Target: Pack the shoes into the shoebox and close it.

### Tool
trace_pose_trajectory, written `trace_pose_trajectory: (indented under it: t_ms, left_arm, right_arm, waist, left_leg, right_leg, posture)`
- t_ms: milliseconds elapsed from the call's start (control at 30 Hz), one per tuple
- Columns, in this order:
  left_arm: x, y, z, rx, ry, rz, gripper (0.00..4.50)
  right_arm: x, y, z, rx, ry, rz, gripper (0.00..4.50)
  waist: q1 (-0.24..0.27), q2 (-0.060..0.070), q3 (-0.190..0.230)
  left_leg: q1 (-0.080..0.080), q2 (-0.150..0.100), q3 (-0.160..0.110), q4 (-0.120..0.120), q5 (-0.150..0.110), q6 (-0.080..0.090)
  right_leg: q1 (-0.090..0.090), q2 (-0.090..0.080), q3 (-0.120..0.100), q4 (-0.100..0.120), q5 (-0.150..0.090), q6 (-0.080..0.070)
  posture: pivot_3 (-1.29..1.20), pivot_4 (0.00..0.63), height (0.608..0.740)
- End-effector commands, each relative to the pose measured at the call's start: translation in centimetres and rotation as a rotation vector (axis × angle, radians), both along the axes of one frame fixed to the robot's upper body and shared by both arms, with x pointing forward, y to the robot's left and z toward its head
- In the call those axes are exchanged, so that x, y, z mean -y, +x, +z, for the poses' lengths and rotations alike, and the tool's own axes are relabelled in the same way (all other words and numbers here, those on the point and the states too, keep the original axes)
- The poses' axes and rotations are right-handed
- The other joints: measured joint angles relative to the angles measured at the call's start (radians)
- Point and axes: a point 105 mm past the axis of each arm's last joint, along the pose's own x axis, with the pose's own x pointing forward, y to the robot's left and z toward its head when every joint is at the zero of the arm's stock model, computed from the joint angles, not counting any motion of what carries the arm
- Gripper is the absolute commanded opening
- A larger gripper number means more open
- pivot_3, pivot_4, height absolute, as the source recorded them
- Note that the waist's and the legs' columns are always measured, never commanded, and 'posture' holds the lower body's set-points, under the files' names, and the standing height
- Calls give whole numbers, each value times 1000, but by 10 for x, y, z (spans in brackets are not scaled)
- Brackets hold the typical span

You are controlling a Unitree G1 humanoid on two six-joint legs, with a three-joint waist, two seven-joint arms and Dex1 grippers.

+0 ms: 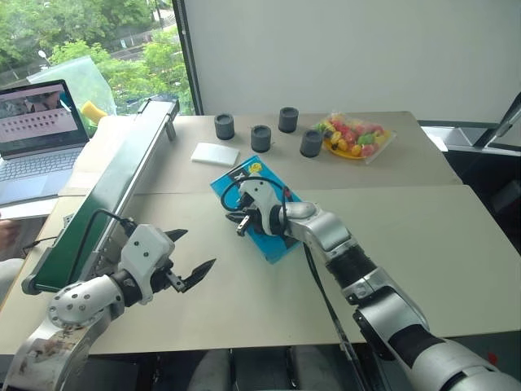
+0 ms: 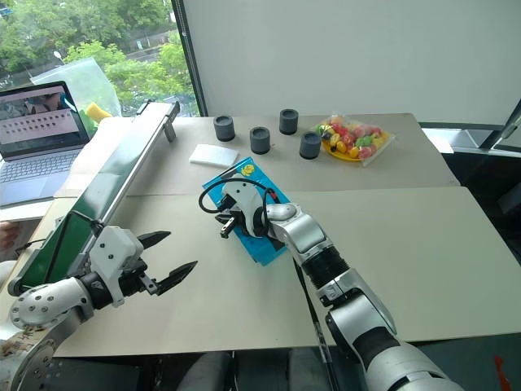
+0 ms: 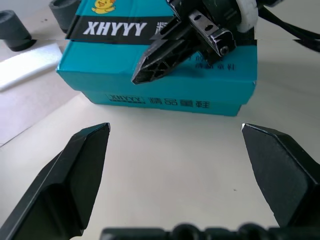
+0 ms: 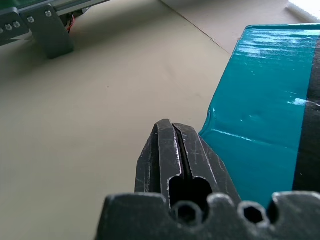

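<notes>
One shoebox (image 1: pixel 259 213) lies closed on the beige table (image 1: pixel 423 244), its bright blue lid down, with a black band and a small yellow duck logo near its far end. The shoes cannot be seen with the lid shut.

The right gripper (image 3: pixel 150 70) has its two black fingers pressed tightly together, holding nothing; its tip sits by the left long side of the box, and whether it touches the cardboard cannot be told. The left gripper (image 1: pixel 191 257) hovers above the bare table in front of and to the left of the box, well apart from it, with its two fingers spread wide and nothing between them.

Beyond the box lies one flat white pad (image 1: pixel 215 153). Four dark grey cylinders (image 1: pixel 260 137) stand in a loose row at the far side of the table, and one clear bag of colourful toy fruit (image 1: pixel 355 137) rests to their right. One green conveyor belt (image 1: pixel 114 191) runs along the left edge, and one open laptop (image 1: pixel 37 138) sits beyond it.
</notes>
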Motion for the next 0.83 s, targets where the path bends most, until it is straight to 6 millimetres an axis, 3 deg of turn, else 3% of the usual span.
trace_pose_trajectory:
  t_ms: [33, 133, 233, 367, 467, 600, 833]
  left_arm:
    - [-2, 4, 18, 80, -34, 50, 4500]
    - [-7, 11, 22, 100, -64, 109, 4500]
    - [-14, 20, 29, 129, -154, 210, 4500]
    - [-21, 27, 33, 155, -249, 332, 4500]
    - [-20, 27, 29, 147, -267, 384, 4500]
    - [-32, 28, 20, 133, -314, 510, 4500]
    - [-49, 30, 2, 114, -317, 661, 4500]
  right_arm:
    - [9, 13, 12, -48, 95, -89, 14]
    - [22, 28, 41, -44, 230, -177, 14]
    - [57, 48, 74, -24, 373, -322, 14]
    - [95, 54, 91, 36, 401, -429, 14]
    - [124, 51, 95, 66, 401, -509, 14]
    - [162, 45, 83, 135, 268, -652, 14]
    - [194, 43, 68, 216, 92, -796, 14]
  waist:
    - [0, 0, 0]
    - [1, 0, 0]
    - [4, 0, 1]
    - [8, 0, 1]
    - [6, 0, 1]
    - [4, 0, 1]
    - [1, 0, 1]
  left_leg:
    - [0, 0, 0, 0, 0, 0]
    - [-2, 0, 0, 0, 0, 0]
    - [-6, -1, -1, 0, 0, 0]
    - [-9, -2, 0, 0, 0, 0]
    - [-11, -2, 0, 0, -1, 0]
    - [-18, -2, 2, 1, -1, 0]
    - [-19, -2, 5, 1, -1, 0]
  right_leg:
    - [0, 0, 0, 0, 1, -1]
    - [-2, 0, 0, 1, 3, -4]
    - [-5, -1, 0, 2, 3, -4]
    - [-7, -2, -1, 0, 3, -3]
    - [-8, -2, -1, -1, 3, -2]
    - [-17, -2, 1, 3, 3, -2]
    - [-18, -1, 2, 2, 3, -3]
  posture:
    - [0, 150, 740]
    - [0, 150, 740]
    - [0, 150, 740]
    - [0, 150, 740]
    - [0, 150, 740]
    - [0, 150, 740]
    - [0, 150, 740]
